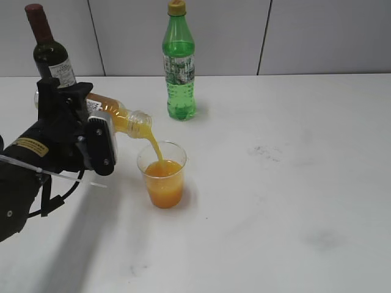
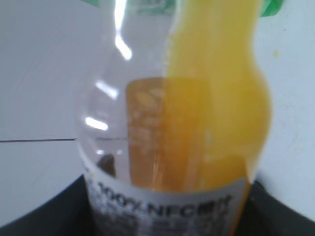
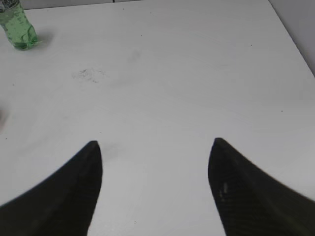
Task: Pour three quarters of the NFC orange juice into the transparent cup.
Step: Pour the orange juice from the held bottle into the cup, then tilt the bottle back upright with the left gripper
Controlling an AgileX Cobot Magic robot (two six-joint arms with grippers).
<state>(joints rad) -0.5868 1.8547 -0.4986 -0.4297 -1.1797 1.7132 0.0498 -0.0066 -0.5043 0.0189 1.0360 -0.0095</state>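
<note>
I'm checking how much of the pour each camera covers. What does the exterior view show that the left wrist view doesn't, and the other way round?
Only the exterior view shows the transparent cup partly filled, the stream falling into it and the dark wine bottle.

Only the left wrist view shows the label text reading 100% NFC and juice pooled along one side of the bottle.

Both show the tilted NFC orange juice and the green bottle, only slivers of it in the wrist view.
</note>
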